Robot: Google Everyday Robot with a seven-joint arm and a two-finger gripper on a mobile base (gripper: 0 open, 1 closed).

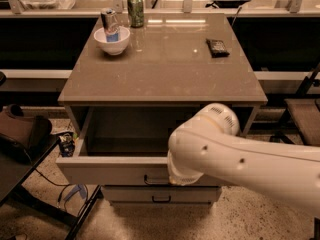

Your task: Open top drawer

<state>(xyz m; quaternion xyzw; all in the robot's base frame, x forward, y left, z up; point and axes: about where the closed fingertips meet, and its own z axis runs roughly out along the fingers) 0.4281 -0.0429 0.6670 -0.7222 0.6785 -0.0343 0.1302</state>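
White bowl (112, 40) with silver can (110, 20), green can (135, 10), dark packet (218, 47)

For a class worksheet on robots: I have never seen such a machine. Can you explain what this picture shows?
There is one picture, from one camera looking down at a cabinet from the front. The big white shape is the robot's single arm, reaching in from the right. Its pincer sits at the arm's end, against the front of the top drawer by the handle, mostly hidden by the arm. The drawer stands pulled out. On the top are a white bowl with a can in it, a green can behind, and a small dark packet on the right.
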